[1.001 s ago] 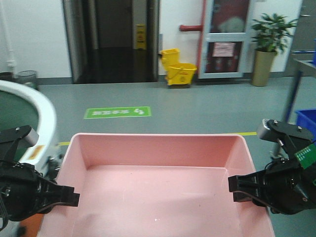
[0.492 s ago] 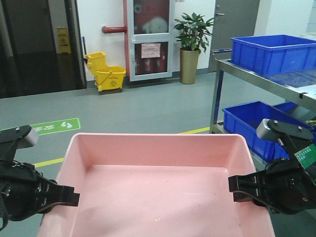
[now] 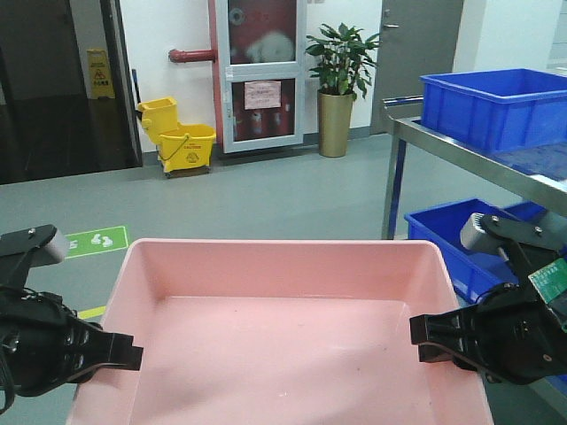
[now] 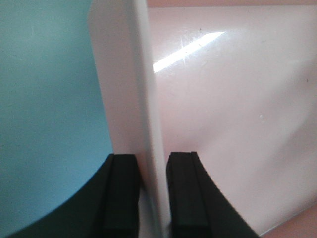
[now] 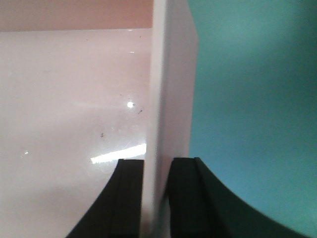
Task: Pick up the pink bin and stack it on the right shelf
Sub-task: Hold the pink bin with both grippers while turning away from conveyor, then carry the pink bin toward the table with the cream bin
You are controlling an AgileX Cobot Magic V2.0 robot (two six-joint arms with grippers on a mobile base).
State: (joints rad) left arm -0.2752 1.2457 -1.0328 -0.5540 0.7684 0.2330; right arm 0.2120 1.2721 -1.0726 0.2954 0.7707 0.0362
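The pink bin fills the lower centre of the frame. The left end effector and right end effector each pinch one of its side walls. With the right shelf at right, carrying level with both arms matched seems wisest.

A warehouse-type work hall is showing here.
A wide grey-green painted floor is stretching to the walls, and a green floor sign is lying on it. Blue crates are sitting on and under a steel shelf at the right. A yellow mop bucket is standing by the wall. A red-framed fire cabinet and a red pipe are hanging next to it. A potted plant is standing beside a grey door, and a yellow warning sign is standing in the dark doorway.
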